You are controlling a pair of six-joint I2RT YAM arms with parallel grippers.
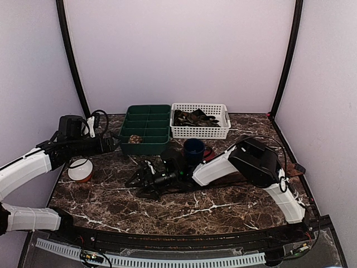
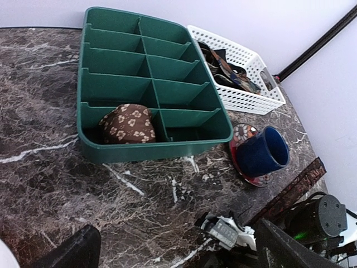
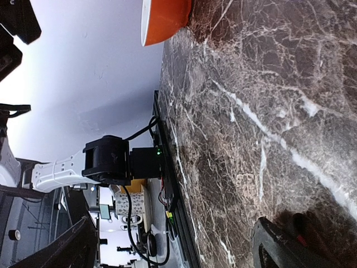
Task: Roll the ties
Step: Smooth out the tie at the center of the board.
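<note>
A rolled tie (image 1: 135, 139), brown with pale flowers, sits in the near left compartment of the green tray (image 1: 146, 146); it also shows in the left wrist view (image 2: 127, 124). A flat dark tie (image 1: 137, 182) lies on the table under my right arm, and its brown strip (image 2: 291, 193) runs to the right. More ties fill the white basket (image 1: 218, 132). My left gripper (image 1: 110, 144) is open and empty, left of the tray (image 2: 139, 149). My right gripper (image 1: 145, 177) is open, low over the flat tie's left end. Its fingers (image 3: 287, 248) stand wide apart.
A blue mug (image 1: 194, 149) on a red saucer stands just behind my right gripper. An orange and white bowl (image 1: 81, 169) sits at the left edge; it also shows in the right wrist view (image 3: 164, 19). The basket (image 2: 245, 97) is right of the tray.
</note>
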